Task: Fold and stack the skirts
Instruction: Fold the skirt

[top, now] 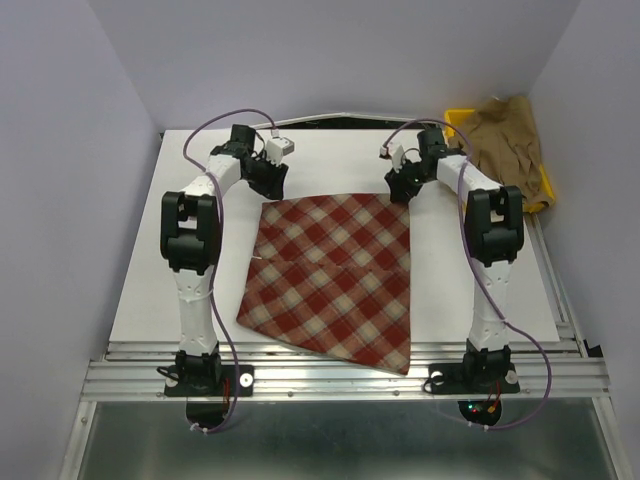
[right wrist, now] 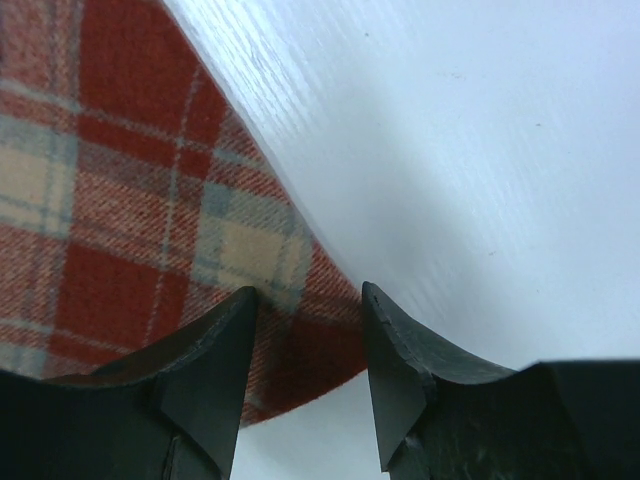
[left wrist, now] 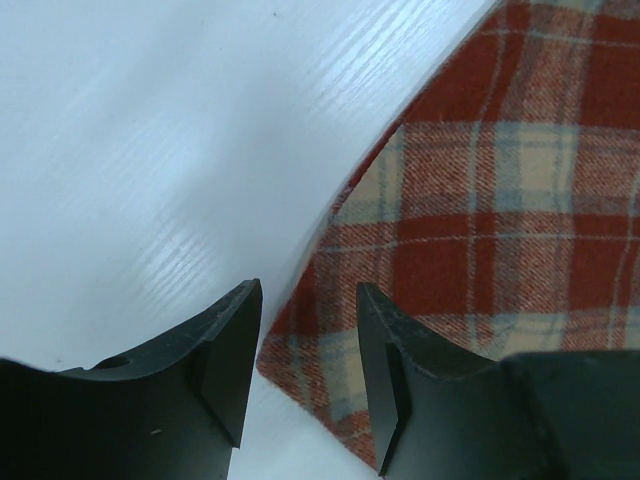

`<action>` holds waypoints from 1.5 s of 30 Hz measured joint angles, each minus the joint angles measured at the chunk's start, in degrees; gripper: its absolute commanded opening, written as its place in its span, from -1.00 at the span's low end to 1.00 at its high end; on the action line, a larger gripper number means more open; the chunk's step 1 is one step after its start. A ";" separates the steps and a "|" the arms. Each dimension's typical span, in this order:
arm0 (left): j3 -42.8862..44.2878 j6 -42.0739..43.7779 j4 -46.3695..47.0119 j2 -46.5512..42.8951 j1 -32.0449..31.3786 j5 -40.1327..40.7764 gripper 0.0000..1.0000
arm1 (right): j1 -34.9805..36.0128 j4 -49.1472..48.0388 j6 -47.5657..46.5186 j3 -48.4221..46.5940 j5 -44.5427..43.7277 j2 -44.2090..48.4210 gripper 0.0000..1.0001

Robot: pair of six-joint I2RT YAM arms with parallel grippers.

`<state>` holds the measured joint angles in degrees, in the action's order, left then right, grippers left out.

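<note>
The left gripper [left wrist: 308,292] hovers low over the table [top: 150,300] with its fingers apart and nothing clamped. One far corner of the plaid skirt [top: 335,285] lies flat under the gap. In the wrist view the cloth runs away under and past the right-hand finger, with bare table past the left-hand one.

The right gripper [right wrist: 309,292] is a mirror of it (same spread of the fingers, as far as can be judged). It is also parted and holding nothing, and the other far corner sits below its tips, cloth to its left and table to its right. From both grippers the skirt spreads flat back toward the arm bases.

The tan skirt [top: 505,135] is heaped in a yellow tray [top: 545,190] off to the right gripper's outer side, apart from it.
</note>
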<state>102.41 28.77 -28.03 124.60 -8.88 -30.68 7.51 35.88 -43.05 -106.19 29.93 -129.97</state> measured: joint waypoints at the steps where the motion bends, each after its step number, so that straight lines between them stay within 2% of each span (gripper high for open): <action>1: 0.00 -0.09 0.00 0.50 0.00 0.24 0.11 | -0.04 -0.28 -0.87 0.31 0.00 -0.44 0.03; 7: 0.00 0.00 0.46 1.88 0.00 1.95 0.11 | -0.17 -3.02 -4.72 4.00 0.46 -0.28 -0.04; 14: 2.36 0.83 0.24 5.09 0.00 3.21 0.03 | -0.68 -4.85 -7.21 6.60 2.01 0.70 -0.29; 16: 3.10 1.16 -0.55 6.21 0.00 3.15 -0.03 | -0.68 -4.81 -7.58 6.62 2.21 0.72 -0.42; 17: 3.45 1.44 -0.98 6.64 0.00 2.80 -0.05 | -0.68 -4.72 -7.80 6.62 2.32 0.72 -0.64; 21: 3.72 2.62 -1.95 6.80 0.00 2.32 -0.10 | -0.66 -4.37 -8.26 6.60 2.21 0.72 -0.98; 23: 3.72 3.50 -2.36 6.80 0.00 2.01 -0.12 | -0.63 -4.07 -8.35 6.29 1.95 0.72 -0.99; 32: 3.72 6.99 -4.96 6.80 0.24 -0.57 -0.49 | -0.20 -3.72 -7.39 5.49 -0.07 0.61 -0.99; 33: 3.72 7.41 -5.25 6.80 0.28 -0.87 -0.56 | -0.17 -4.04 -7.02 5.49 -0.48 0.61 -0.99; 34: 3.74 7.76 -5.62 6.80 0.37 -1.18 -0.75 | -0.13 -4.46 -6.64 5.49 -0.87 0.61 -0.99; 36: 3.82 8.59 -6.34 6.80 0.63 -2.10 -1.00 | -0.07 -5.31 -6.08 5.46 -1.75 0.61 -0.99; 45: 7.85 8.24 -8.17 6.86 1.09 -1.79 -1.00 | 0.09 -9.01 -1.75 2.84 -5.75 -0.24 -0.99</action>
<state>110.26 37.01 -36.21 131.46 -7.79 -32.47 7.60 26.87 -44.80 -103.35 24.18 -130.21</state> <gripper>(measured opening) 0.023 0.048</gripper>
